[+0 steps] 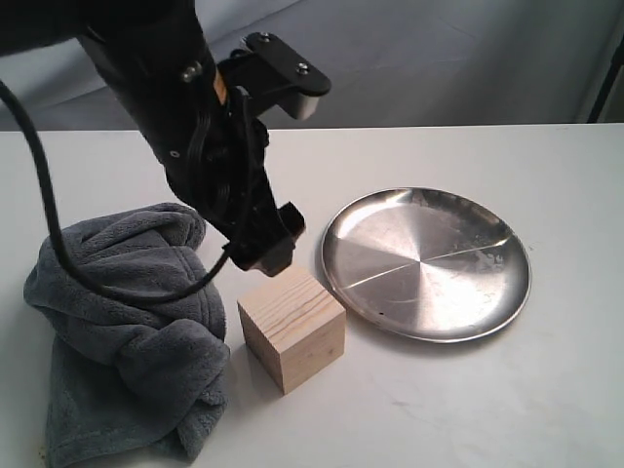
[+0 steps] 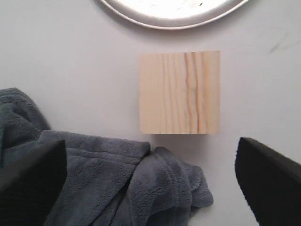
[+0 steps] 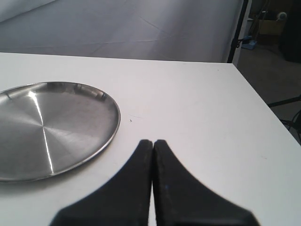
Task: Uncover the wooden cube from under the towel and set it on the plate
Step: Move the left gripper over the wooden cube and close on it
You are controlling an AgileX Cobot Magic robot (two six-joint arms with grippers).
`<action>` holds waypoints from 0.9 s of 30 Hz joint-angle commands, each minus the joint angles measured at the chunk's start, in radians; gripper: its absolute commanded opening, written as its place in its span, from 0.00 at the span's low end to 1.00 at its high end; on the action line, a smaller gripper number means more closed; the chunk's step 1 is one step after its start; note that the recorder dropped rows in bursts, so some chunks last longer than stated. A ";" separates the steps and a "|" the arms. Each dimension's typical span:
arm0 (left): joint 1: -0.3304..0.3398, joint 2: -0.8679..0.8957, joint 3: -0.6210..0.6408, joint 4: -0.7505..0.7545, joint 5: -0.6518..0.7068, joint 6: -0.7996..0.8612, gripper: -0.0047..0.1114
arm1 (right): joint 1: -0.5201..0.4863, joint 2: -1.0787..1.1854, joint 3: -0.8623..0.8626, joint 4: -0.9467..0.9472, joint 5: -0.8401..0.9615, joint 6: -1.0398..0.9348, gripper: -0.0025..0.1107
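Plainly uncovered, the wooden cube (image 1: 292, 327) rests on the white table (image 1: 546, 390), between the bunched towel (image 1: 127, 331) and the plate (image 1: 426, 263). The left gripper (image 2: 150, 146) hovers with jaws wide, the cube just beyond their tips. The right gripper (image 3: 151, 142) has its jaws pressed together beside the plate.

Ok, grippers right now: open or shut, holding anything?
Left gripper: open, holding nothing.
Right gripper: shut, holding nothing.

Black arm (image 1: 166, 88), looping black cable (image 1: 47, 205)
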 commanded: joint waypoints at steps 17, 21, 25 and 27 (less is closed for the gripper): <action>-0.056 0.258 -0.005 0.055 -0.100 -0.130 0.83 | -0.001 -0.005 0.003 0.012 -0.001 0.001 0.02; -0.056 0.285 -0.005 0.053 -0.100 -0.130 0.83 | -0.001 -0.005 0.003 0.012 -0.001 0.001 0.02; -0.056 0.307 -0.005 0.053 -0.100 -0.130 0.83 | -0.001 -0.005 0.003 0.012 -0.001 0.001 0.02; -0.056 0.315 -0.005 0.049 -0.100 -0.130 0.83 | -0.001 -0.005 0.003 0.012 -0.001 0.001 0.02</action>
